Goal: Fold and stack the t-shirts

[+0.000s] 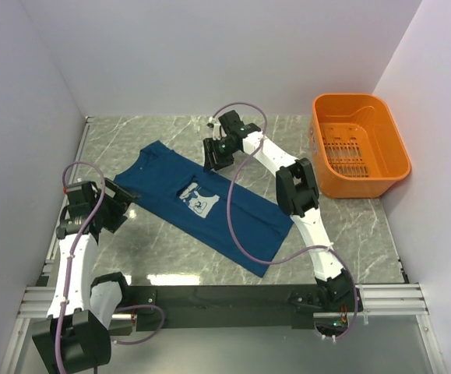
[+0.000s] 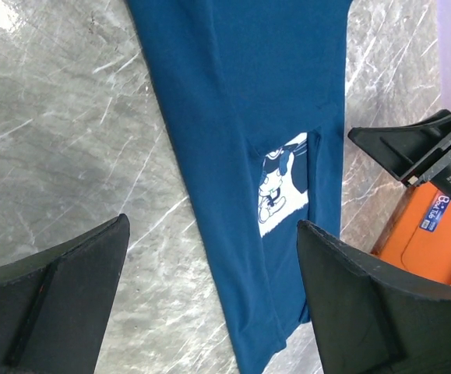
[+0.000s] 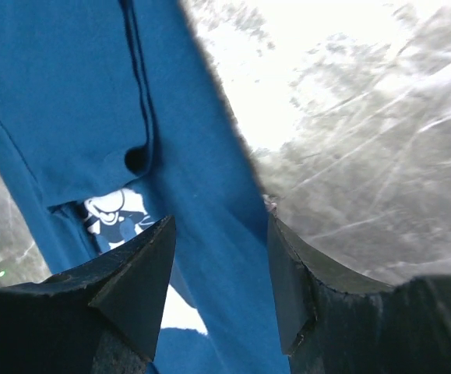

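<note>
Shirt mid-table, basket off to the upper right.
The t-shirt [image 1: 202,204] lies on the table [image 1: 350,226] at frame centre, slanting upper left to lower right. My left gripper [image 1: 124,199] is at its left end, my right gripper [image 1: 216,156] over its upper edge, and the basket [image 1: 359,146] stands well apart.

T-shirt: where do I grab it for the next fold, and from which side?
Likely the left short end of the t-shirt: it lies flat as a long strip, so pinch that end's corners from outside the edge. The open left gripper is beside it.
</note>
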Robot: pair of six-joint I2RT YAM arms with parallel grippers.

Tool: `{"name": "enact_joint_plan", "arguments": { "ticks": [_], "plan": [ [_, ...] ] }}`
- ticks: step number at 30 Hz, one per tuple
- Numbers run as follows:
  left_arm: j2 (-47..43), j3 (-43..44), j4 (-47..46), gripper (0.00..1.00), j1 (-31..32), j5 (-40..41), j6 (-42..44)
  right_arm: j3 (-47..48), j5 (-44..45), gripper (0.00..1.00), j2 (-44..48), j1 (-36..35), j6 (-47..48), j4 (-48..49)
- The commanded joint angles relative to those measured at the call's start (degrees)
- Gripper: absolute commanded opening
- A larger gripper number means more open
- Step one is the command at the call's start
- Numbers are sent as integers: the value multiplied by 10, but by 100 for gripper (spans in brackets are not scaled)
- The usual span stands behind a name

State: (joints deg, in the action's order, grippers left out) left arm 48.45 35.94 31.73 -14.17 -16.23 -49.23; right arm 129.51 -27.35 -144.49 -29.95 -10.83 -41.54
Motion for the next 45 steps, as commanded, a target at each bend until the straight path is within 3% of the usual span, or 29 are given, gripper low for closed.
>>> {"name": "enact_joint_plan", "arguments": {
  "ticks": [1,18,23,26,29,33,36,45],
  "plan": [
    [14,3,-32,93,-2,-6,-2,-6,17,58,20,3,5,28],
    [104,14,-69,90,-2,45,-33,35,5,55,-40,11,3,9],
    [155,41,-86,83,-2,48,-22,26,33,55,-29,13,11,18],
    [183,57,-96,75,-1,31,0,-24,49,54,23,18,42,77],
    [199,62,-102,71,0,20,12,-24,49,47,49,21,71,103],
    [202,52,-113,68,-1,9,12,16,11,23,35,19,78,100],
    [205,46,-118,67,-1,3,10,45,-24,14,9,14,74,80],
    [205,42,-121,67,0,-7,9,38,-37,10,-24,-4,39,68]
  ]
}}
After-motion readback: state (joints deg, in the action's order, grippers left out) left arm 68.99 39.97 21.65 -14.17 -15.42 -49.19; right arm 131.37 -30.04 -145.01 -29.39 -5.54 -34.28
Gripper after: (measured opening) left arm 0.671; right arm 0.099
